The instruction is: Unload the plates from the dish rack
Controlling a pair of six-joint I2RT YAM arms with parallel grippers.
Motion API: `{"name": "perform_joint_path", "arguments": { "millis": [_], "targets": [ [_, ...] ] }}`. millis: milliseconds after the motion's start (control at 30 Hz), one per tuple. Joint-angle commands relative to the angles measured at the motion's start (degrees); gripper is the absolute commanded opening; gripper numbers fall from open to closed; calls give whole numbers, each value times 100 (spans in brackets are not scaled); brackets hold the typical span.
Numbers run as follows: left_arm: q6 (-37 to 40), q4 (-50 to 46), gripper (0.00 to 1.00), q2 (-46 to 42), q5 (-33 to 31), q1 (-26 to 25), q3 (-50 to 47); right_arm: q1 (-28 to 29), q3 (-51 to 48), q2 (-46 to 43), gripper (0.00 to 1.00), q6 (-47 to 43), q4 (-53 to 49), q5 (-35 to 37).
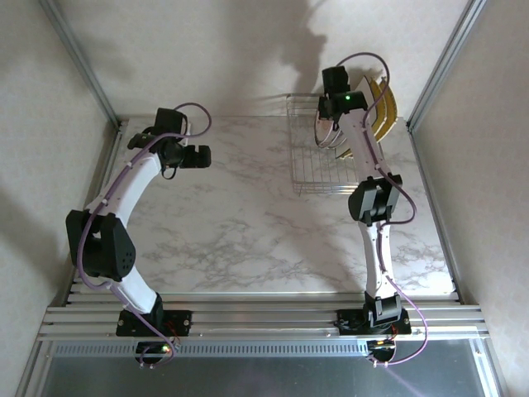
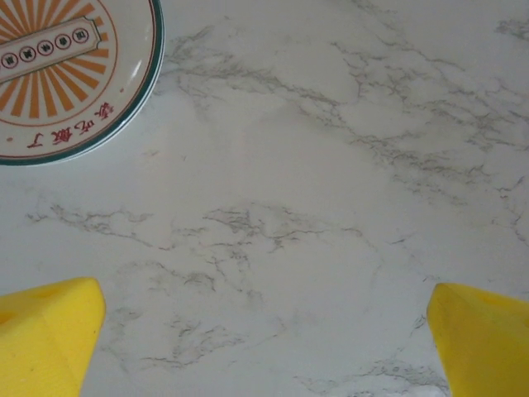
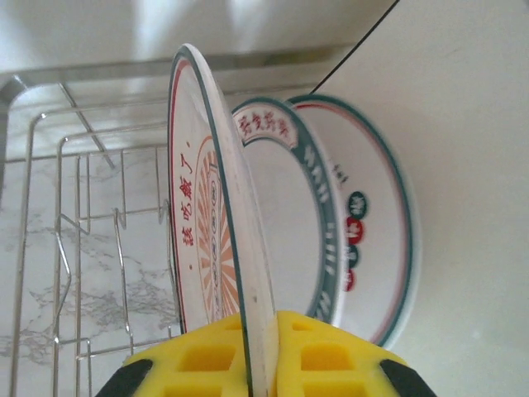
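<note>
The silver wire dish rack (image 1: 310,169) stands at the back right of the marble table. My right gripper (image 1: 329,122) is down over it. In the right wrist view its yellow pads (image 3: 207,364) are shut on the rim of an upright round white plate (image 3: 207,215) with an orange sunburst and a green rim. Two more round plates (image 3: 285,223) (image 3: 372,240) stand behind it. Yellow plates (image 1: 384,112) lean at the rack's far right. My left gripper (image 1: 197,156) hangs open over the table, its fingers (image 2: 45,339) wide apart, beside a round plate (image 2: 66,74) lying flat.
The rack's upright wire dividers (image 3: 74,223) stand left of the held plate. Aluminium frame posts (image 1: 83,66) (image 1: 442,66) flank the table's back corners. Bare marble (image 1: 240,223) spreads between the two arms.
</note>
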Motion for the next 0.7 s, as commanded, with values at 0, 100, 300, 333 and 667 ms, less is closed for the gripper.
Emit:
{"name": "perform_joint_path", "arguments": {
  "millis": [0,100,300,333,667],
  "targets": [
    [25,80,99,-188,99,-14,-129,220,-295,-919,0,-57,130,-115],
    [8,141,99,-238,165,-14,-176,240,-919,-1544,0,-93,256,-119],
    [-54,225,100,-371,295,-45,-235,250,-2161,-2858,0,-141,413,-147],
    [-54,210,100,-414,299,-51,-230,249,-2434,-3116,0,-136,435,-186],
    [-130,65,100,-741,113,-142,-302,-47,-6082,-5901,0,638,1325,-1949]
  ]
}}
